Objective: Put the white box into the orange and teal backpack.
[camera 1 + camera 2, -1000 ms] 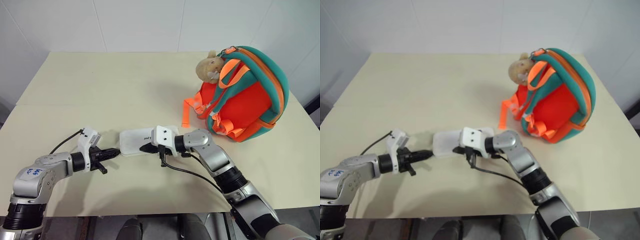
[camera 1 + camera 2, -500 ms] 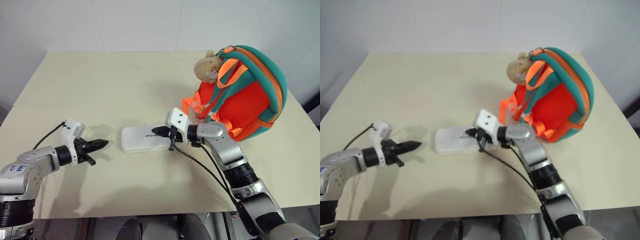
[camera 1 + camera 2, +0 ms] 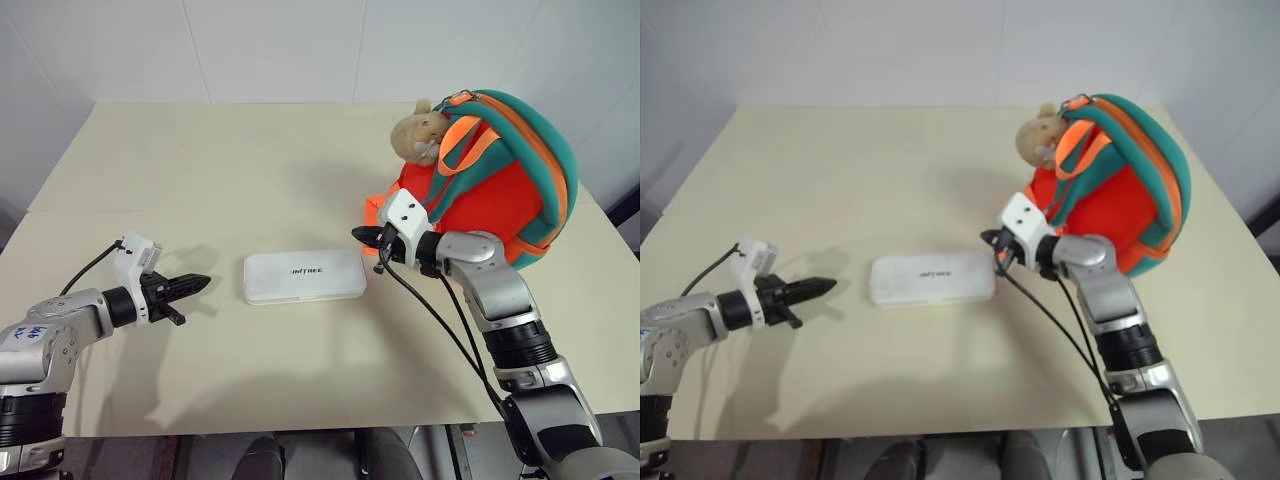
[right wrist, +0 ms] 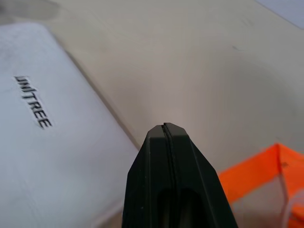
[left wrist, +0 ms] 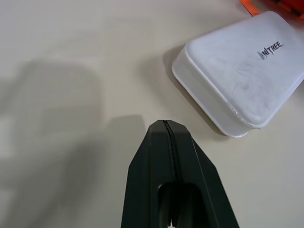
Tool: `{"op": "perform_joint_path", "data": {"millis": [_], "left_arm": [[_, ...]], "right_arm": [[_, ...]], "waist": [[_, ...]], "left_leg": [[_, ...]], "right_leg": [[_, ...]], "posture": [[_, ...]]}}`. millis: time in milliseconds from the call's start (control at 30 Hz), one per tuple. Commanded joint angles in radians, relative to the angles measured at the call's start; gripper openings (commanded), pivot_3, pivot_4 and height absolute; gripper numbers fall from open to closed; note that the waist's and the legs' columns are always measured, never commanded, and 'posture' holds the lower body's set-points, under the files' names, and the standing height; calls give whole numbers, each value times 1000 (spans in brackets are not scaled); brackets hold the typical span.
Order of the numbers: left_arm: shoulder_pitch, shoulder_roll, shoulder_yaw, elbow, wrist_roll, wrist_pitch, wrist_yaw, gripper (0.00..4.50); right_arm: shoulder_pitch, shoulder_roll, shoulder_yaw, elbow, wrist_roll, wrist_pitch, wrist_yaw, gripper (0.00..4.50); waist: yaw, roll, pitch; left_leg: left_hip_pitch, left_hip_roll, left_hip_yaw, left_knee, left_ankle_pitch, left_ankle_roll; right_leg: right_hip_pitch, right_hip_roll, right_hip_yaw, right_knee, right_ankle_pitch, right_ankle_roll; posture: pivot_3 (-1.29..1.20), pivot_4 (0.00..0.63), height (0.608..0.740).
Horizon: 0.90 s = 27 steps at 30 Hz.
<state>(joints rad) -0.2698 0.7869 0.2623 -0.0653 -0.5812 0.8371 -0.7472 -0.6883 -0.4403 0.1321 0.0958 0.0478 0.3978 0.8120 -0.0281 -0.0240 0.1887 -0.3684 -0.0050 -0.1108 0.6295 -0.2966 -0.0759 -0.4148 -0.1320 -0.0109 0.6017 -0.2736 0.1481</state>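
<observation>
Left gripper (image 3: 200,281) closed, right gripper (image 3: 360,234) closed, both empty

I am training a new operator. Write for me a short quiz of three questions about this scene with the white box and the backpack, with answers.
1. True or false: the white box lies flat on the table, outside the orange and teal backpack.
2. Which gripper is nearer the backpack? A left B right
3. Fill in: both grippers are ____.

Key: 1 true. 2 B, the right gripper; the left gripper is across the box. 3 shut.
</observation>
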Motion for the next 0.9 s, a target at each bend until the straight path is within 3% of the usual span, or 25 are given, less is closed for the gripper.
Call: {"op": "perform_joint_path", "data": {"millis": [33,300,900], "left_arm": [[-24,-3,-6,4,6,-23,-15,0],[-80,-30,-64,35,9,-32,-33,0],[-120,-80,-136,65,28,-44,-56,0]], "right_arm": [[12,-42,-29,-36,-5,5,-19,120],[76,-127,50,-68,-40,22,32,120],[92,-98,137,-110,-56,39,35,120]], "waist": [[0,0,0],[5,0,0],[2,0,0]], "left_leg": [[0,0,0,0,0,0],[0,0,0,1,0,1],[0,0,0,2,0,1]], "right_leg": [[0,0,0,0,0,0],[1,0,0,-1,0,1],[1,0,0,-1,1,1]], "posture": [[0,150,740],[0,150,740],[0,150,740]]}}
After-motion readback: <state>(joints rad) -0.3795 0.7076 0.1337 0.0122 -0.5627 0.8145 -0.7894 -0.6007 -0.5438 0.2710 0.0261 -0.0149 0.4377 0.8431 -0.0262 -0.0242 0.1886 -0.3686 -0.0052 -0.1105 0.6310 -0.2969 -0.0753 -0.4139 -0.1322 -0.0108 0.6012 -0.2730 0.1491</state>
